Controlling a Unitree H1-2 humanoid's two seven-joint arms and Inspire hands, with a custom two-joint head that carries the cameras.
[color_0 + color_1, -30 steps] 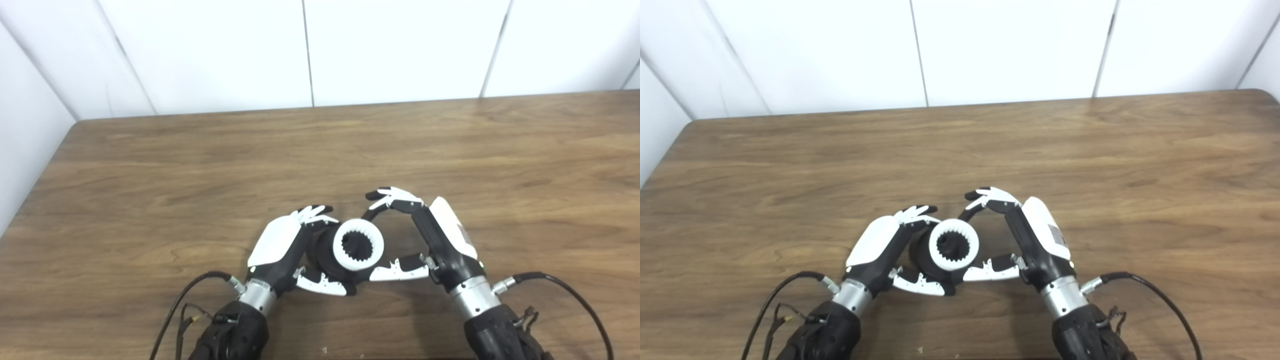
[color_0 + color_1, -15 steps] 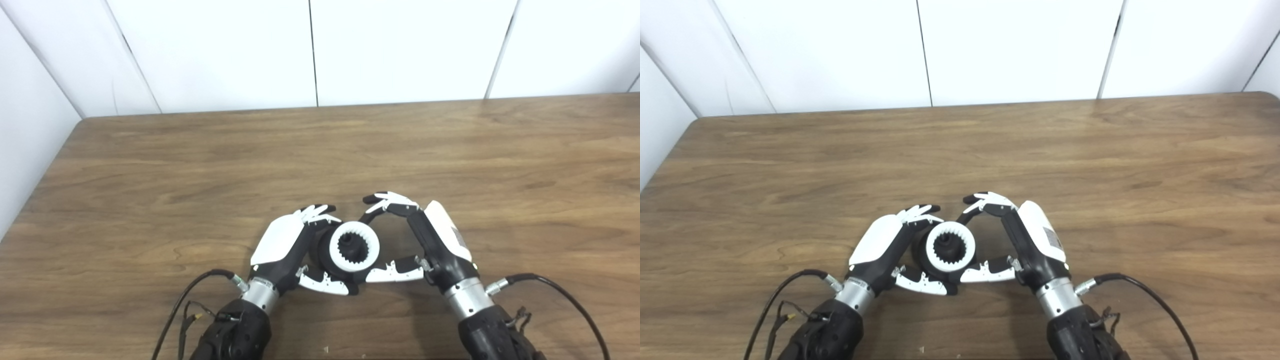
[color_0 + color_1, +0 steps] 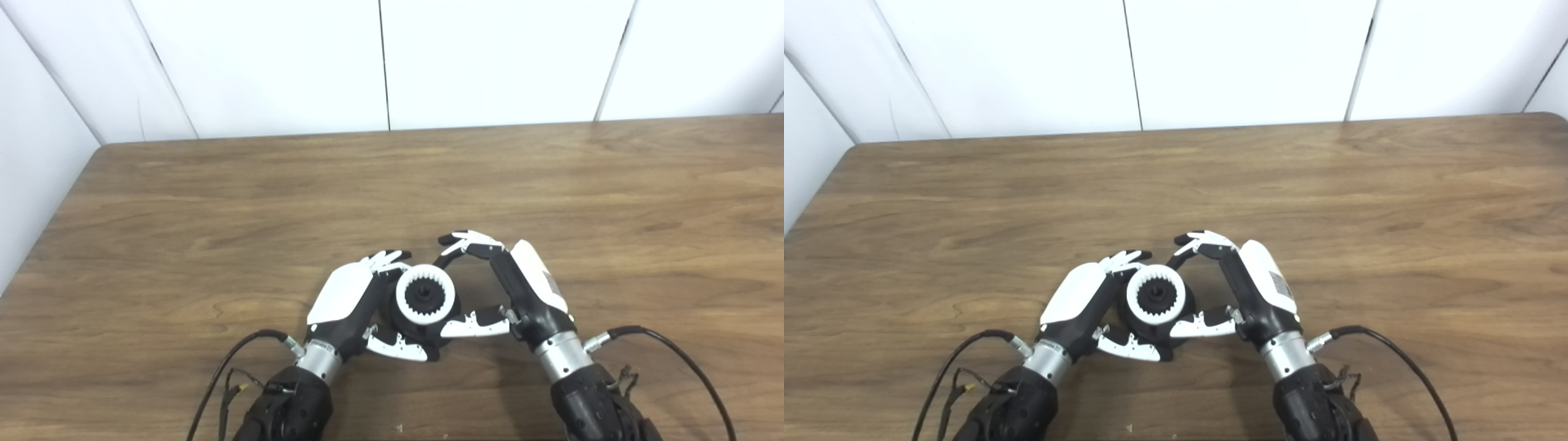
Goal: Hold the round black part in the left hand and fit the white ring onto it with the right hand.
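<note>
Lower centre: left hand (image 3: 350,295) clasps the rigid round black part (image 3: 409,317); right hand (image 3: 497,283) seemingly pinches the light, stiff white ring's (image 3: 425,299) rim.

Each hand, left hand (image 3: 343,294) and right hand (image 3: 533,285), has a white back shell, black-and-white fingers, a silver wrist collar, a black forearm and a looping black cable.

Ring (image 3: 425,297) seated on round part (image 3: 409,323) – left hand (image 3: 349,297) to its left, right hand (image 3: 528,288) to its right, near table's (image 3: 184,202) front edge
</note>
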